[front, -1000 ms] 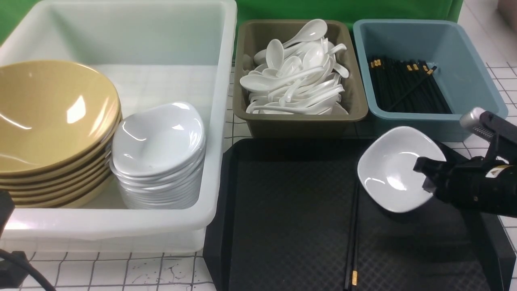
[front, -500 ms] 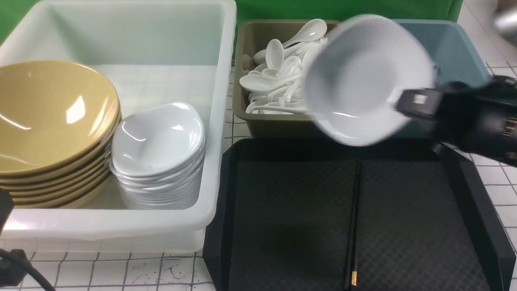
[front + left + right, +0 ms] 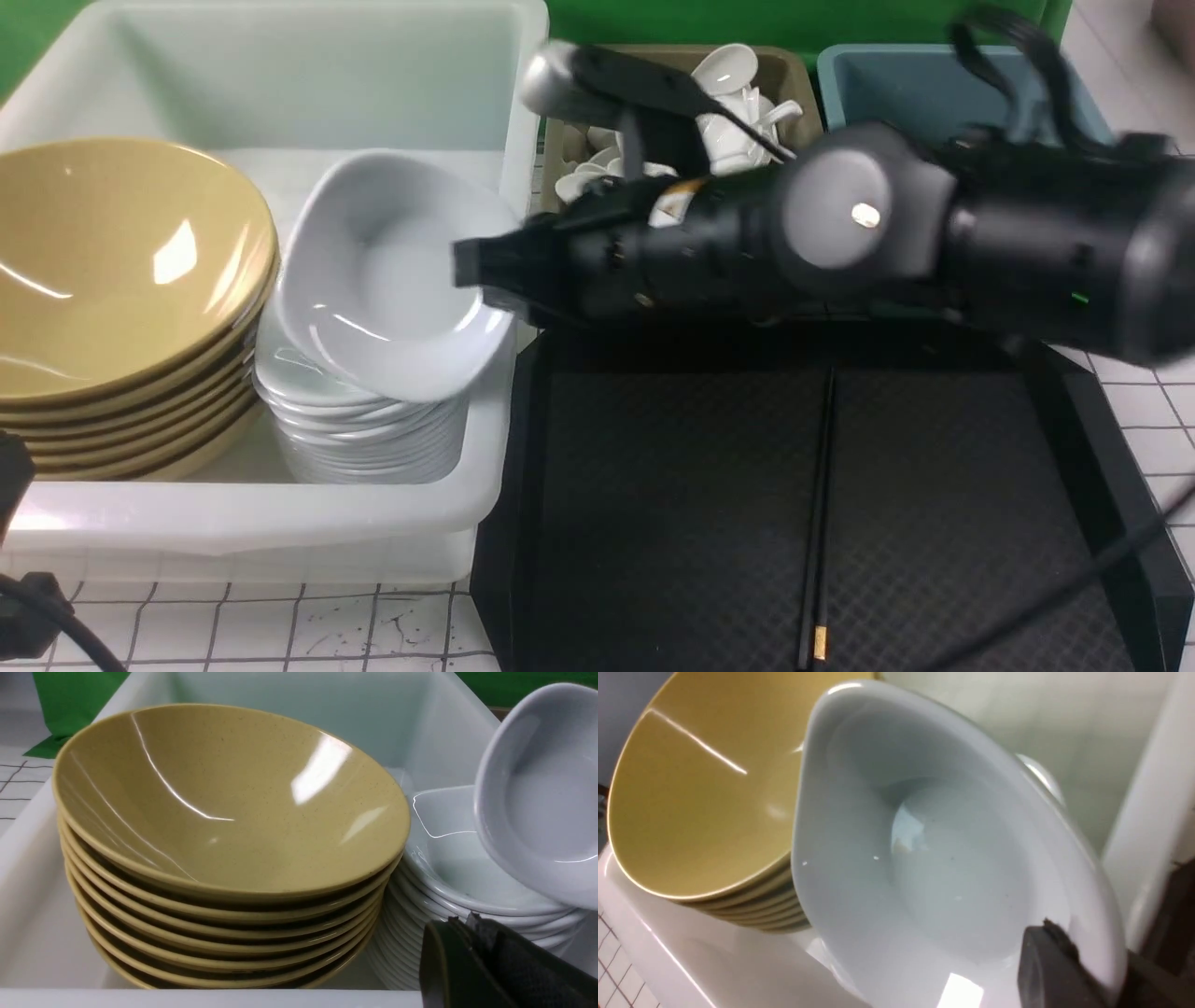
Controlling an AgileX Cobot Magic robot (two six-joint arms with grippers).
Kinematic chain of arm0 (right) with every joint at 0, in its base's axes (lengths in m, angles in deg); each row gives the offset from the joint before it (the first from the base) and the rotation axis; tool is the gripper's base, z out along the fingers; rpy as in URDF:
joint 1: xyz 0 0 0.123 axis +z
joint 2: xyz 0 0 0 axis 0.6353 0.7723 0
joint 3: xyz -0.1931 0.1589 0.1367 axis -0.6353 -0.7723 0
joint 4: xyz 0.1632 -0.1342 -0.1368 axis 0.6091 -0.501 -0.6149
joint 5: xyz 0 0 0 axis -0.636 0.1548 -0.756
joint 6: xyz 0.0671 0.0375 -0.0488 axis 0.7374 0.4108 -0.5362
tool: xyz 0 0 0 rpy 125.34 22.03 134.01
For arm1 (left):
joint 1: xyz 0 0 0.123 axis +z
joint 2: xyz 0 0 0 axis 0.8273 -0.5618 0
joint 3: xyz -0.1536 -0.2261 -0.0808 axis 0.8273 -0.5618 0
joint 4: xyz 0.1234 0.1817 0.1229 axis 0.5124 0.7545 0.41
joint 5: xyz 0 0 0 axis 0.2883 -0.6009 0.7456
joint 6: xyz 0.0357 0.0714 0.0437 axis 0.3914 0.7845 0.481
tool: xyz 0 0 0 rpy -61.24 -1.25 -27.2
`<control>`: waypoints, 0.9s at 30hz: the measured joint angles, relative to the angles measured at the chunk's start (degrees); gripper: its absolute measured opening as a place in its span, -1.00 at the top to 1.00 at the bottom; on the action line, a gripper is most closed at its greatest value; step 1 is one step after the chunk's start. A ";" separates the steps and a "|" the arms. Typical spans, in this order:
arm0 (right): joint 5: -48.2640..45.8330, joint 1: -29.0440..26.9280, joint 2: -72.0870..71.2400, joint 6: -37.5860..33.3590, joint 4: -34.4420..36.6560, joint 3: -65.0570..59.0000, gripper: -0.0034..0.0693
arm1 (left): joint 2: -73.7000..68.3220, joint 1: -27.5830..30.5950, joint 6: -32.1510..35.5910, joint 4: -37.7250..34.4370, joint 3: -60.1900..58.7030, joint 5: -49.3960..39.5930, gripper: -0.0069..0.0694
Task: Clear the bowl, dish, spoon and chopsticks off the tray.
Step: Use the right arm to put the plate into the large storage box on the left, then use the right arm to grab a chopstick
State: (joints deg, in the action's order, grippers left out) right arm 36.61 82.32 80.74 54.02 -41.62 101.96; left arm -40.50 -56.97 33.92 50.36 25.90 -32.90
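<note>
One dish [image 3: 383, 271], rim pinched by the right gripper [image 3: 471, 266], tilts over the white stack [image 3: 364, 439] beside seven bowls [image 3: 112, 271] in the tub [image 3: 280, 84], left gripper [image 3: 460, 933] closed; one pair of chopsticks [image 3: 820, 523] lies on the tray [image 3: 653, 513], long axis near-to-far, gold band nearest.

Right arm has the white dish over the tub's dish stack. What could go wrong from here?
1. The right gripper pinches the dish by one rim edge, tilted over the stack of white dishes. Released at this angle, it may land crooked or slide off.
2. Its upper edge is close to the yellow bowls, so a sideways nudge could knock them.
3. The chopsticks lie on the tray, and a low retreat might sweep them.
</note>
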 joint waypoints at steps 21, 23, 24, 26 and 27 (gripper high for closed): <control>-42.72 -10.25 -12.45 3.85 -33.26 0.41 -0.24 | 1.76 0.00 0.00 0.00 -0.04 -0.89 0.85; -42.31 -10.58 -14.21 5.83 -33.84 -5.03 -0.24 | 1.76 0.00 0.00 0.00 -0.04 -0.89 0.85; -39.42 -10.74 -16.75 9.16 -34.18 -12.86 -0.24 | 1.76 0.00 0.00 0.00 -0.04 -0.89 0.85; -34.64 -10.74 -18.00 12.65 -33.87 -20.23 -0.24 | 1.76 0.00 0.00 0.00 -0.04 -0.89 0.85; -30.35 -10.74 -18.13 14.39 -32.72 -24.97 -0.24 | 1.76 0.00 0.00 0.00 -0.04 -0.89 0.85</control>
State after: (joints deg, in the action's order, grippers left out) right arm 6.27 71.58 62.61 68.41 -74.34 77.00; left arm -38.74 -56.97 33.92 50.36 25.85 -33.79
